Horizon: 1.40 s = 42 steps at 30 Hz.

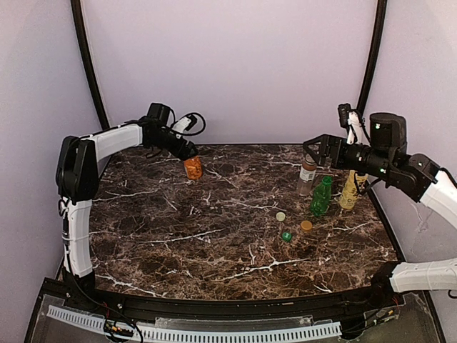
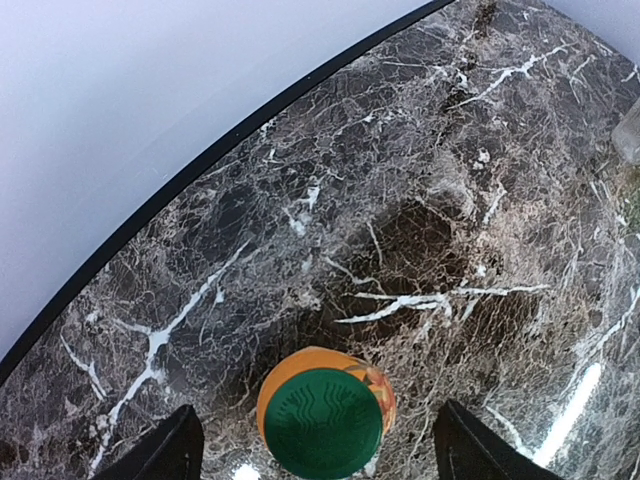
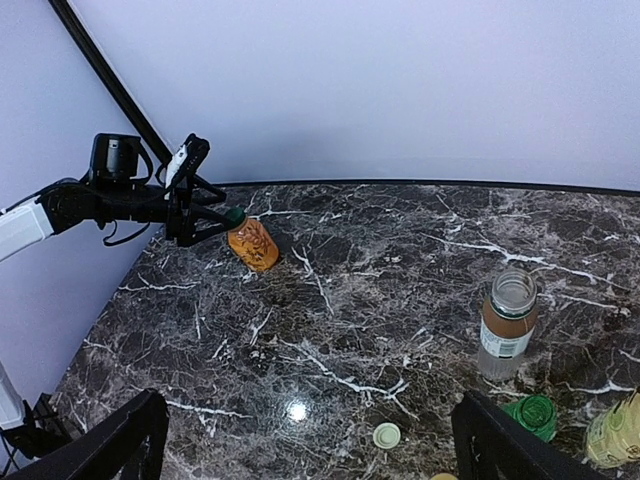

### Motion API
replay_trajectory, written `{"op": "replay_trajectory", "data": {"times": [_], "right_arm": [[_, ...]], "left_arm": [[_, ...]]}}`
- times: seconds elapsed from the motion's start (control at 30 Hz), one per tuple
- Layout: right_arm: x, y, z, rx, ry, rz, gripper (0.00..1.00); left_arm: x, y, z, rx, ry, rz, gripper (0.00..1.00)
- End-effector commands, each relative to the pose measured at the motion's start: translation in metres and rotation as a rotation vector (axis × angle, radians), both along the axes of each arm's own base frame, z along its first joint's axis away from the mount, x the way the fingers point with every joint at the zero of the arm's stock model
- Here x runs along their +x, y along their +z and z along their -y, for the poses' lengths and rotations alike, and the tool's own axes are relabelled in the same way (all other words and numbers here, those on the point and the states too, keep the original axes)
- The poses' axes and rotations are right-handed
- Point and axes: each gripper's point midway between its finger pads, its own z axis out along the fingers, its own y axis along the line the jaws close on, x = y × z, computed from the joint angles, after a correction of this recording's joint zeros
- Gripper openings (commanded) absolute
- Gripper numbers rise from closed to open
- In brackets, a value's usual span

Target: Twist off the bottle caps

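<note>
The short orange bottle (image 1: 193, 168) stands upright at the back left, its green cap (image 2: 322, 420) pointing at my left gripper (image 1: 187, 150). In the left wrist view the left gripper (image 2: 318, 408) is open, one finger (image 2: 170, 450) on each side of the cap with a gap on both sides. At the right stand the clear bottle with a brown label (image 1: 307, 176), its mouth uncapped (image 3: 512, 290), the green bottle (image 1: 321, 196) and the pale yellow bottle (image 1: 348, 189). My right gripper (image 1: 314, 150) hovers open above them and holds nothing (image 3: 310, 400).
Three loose caps lie on the dark marble table (image 1: 178, 236) in front of the right-hand bottles: a pale one (image 1: 280, 216), a green one (image 1: 286, 236) and an orange one (image 1: 305, 225). A black rim (image 2: 200, 160) and a pale wall bound the table's back.
</note>
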Motion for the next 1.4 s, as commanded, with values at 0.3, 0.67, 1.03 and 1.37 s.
{"op": "replay_trajectory", "data": {"times": [0.3, 0.67, 1.03, 1.37], "right_arm": [[0.004, 0.007, -0.001, -0.023, -0.021, 0.019, 0.99], [0.004, 0.003, 0.004, -0.046, -0.037, 0.018, 0.99], [0.003, 0.004, -0.001, -0.055, -0.007, 0.023, 0.99], [-0.016, 0.034, -0.070, -0.109, 0.320, 0.171, 0.99]], "left_arm": [[0.005, -0.014, 0.007, -0.025, 0.009, -0.021, 0.50], [0.008, -0.028, 0.009, -0.036, 0.014, -0.053, 0.48], [-0.002, -0.014, 0.011, -0.011, -0.047, -0.060, 0.01], [-0.086, 0.111, 0.005, 0.006, -0.280, 0.061, 0.01]]}}
